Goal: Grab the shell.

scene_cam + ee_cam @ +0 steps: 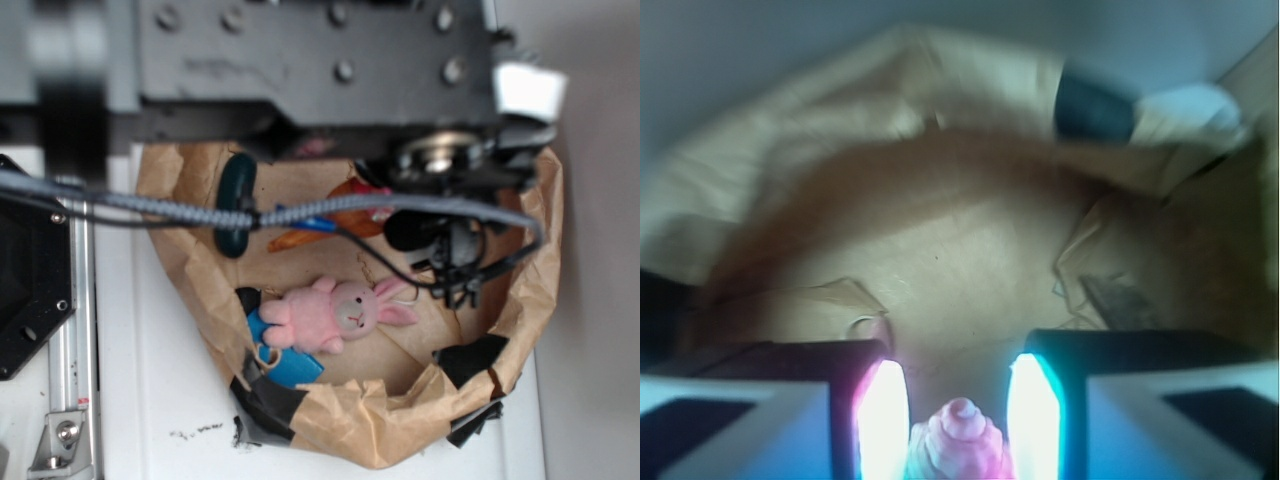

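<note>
The brown paper bin (520,300) holds a pink plush bunny (335,312) and a dark green oval object (236,200); the shell (345,222) is between the fingers of the partly closed hand (455,255), which grips it.

one shell (345,215), one plush bunny (335,313), one green oval (236,203), perhaps one blue item (283,362).
</note>
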Motion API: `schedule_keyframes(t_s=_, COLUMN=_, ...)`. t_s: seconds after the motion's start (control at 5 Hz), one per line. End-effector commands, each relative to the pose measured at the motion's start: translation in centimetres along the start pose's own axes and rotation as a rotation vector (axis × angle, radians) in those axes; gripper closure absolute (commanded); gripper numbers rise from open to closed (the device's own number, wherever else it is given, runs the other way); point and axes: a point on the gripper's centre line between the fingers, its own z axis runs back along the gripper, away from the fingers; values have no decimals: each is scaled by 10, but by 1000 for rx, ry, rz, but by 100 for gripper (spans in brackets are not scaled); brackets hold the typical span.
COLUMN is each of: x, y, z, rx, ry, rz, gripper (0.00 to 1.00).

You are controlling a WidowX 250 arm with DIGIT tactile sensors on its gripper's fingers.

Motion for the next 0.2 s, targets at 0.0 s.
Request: schedule_keyframes(t_s=0.0, x=-1, y=6, z=23, rx=-39, ry=-74, rz=-47, gripper=100)
